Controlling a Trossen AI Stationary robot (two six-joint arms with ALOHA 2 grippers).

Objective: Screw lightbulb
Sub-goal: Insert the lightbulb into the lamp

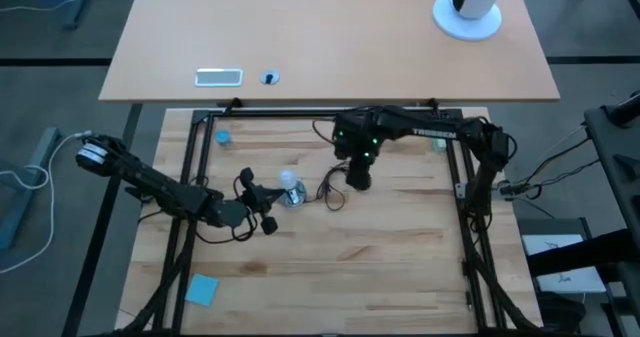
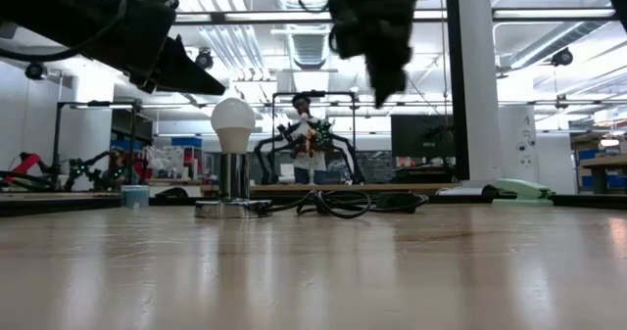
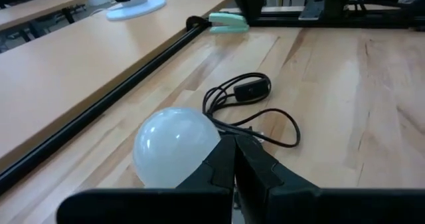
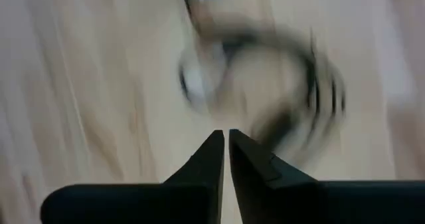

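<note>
— Where's the lightbulb (image 2: 233, 124)?

— Upright in its socket (image 2: 233, 208), toward the table's (image 1: 400, 277) far-left part. Left gripper (image 3: 234, 159), pressed together, sits just beside it; right gripper (image 4: 224, 143) hangs above, nearly closed, empty.

— Fragile?

— Light, slick glass, I'd guess; hold the dome gently.

room: workshop | ceiling ducts (image 2: 312, 46) | white pillar (image 2: 472, 85)

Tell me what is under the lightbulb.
The lightbulb stands upright with its silvery base in a round silver socket disc lying flat on the wooden table; a black cord runs off beside it. The screw threads are hidden inside.
</note>
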